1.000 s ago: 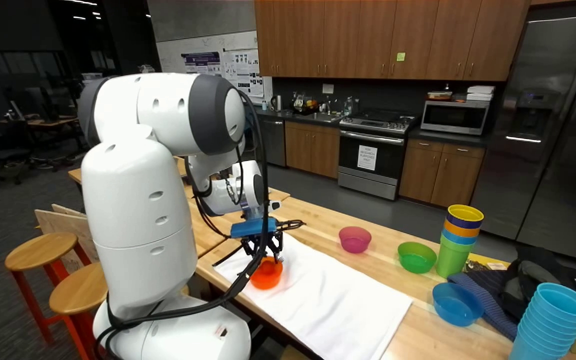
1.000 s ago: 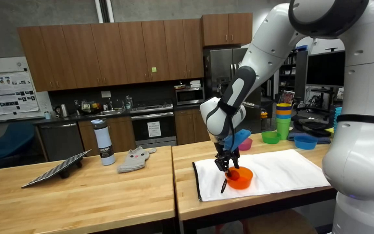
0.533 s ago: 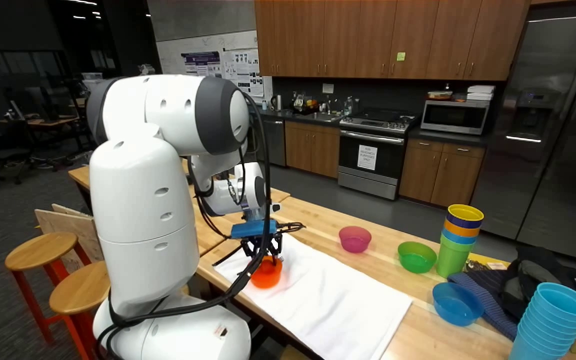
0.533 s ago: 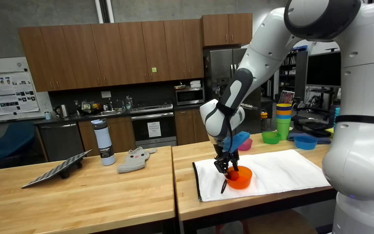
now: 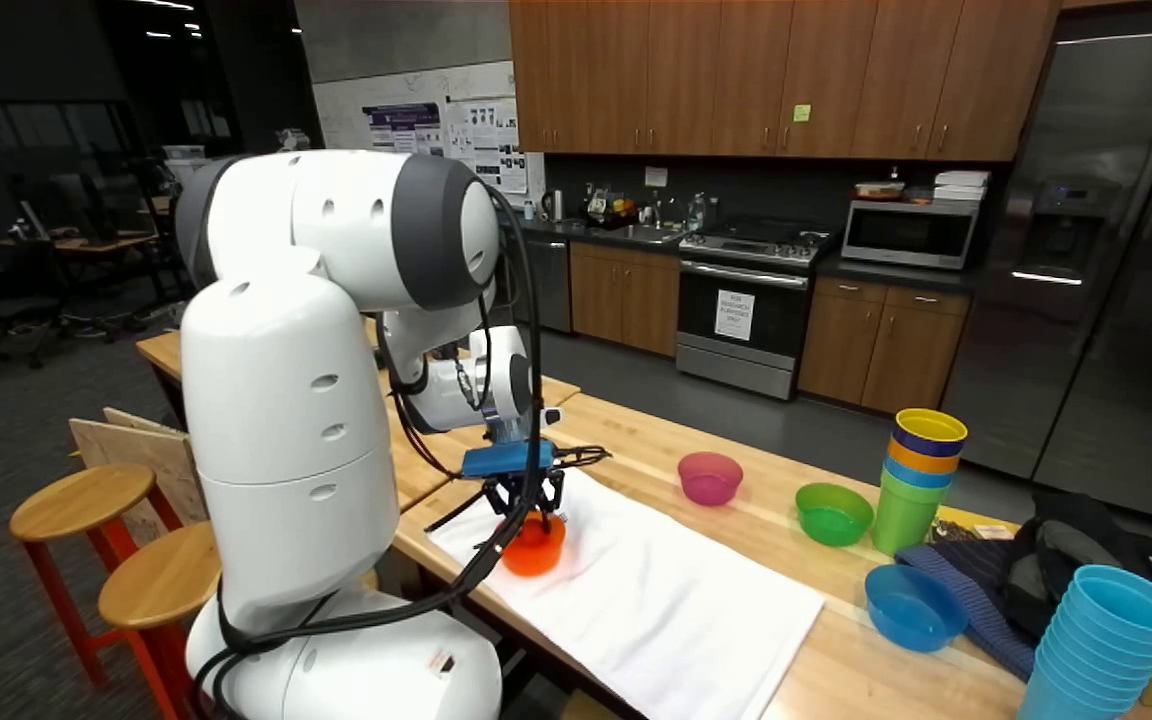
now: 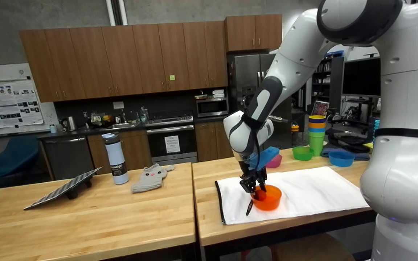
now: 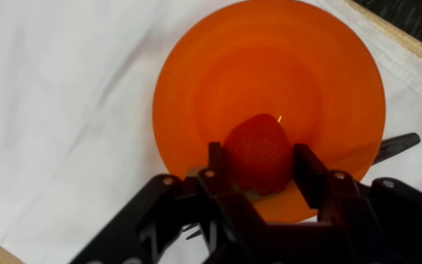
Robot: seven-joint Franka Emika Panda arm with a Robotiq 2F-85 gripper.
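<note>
fingers [image 7: 308, 172] clasp strawberry [image 7: 258, 156]; oven sign [image 5: 734, 314]: "for research purposes only"

The arm [image 5: 281, 380] I run from here is glossy white, its segments rounded and bulging; dark grey bands [image 5: 431, 230] ring the joints, and small oval recesses [image 5: 324, 382] dot the surface; I see a thick black cable [image 5: 481, 567] strung along the outside and black straps [image 6: 408, 133] cinched round it; a bright blue block [image 5: 508, 457] caps my black gripper [image 7: 258, 152], which shows round, coppery screw heads [image 7: 210, 173]; the white base [image 5: 386, 670] carries a small label [image 5: 444, 663], too tiny for me to read.
</note>
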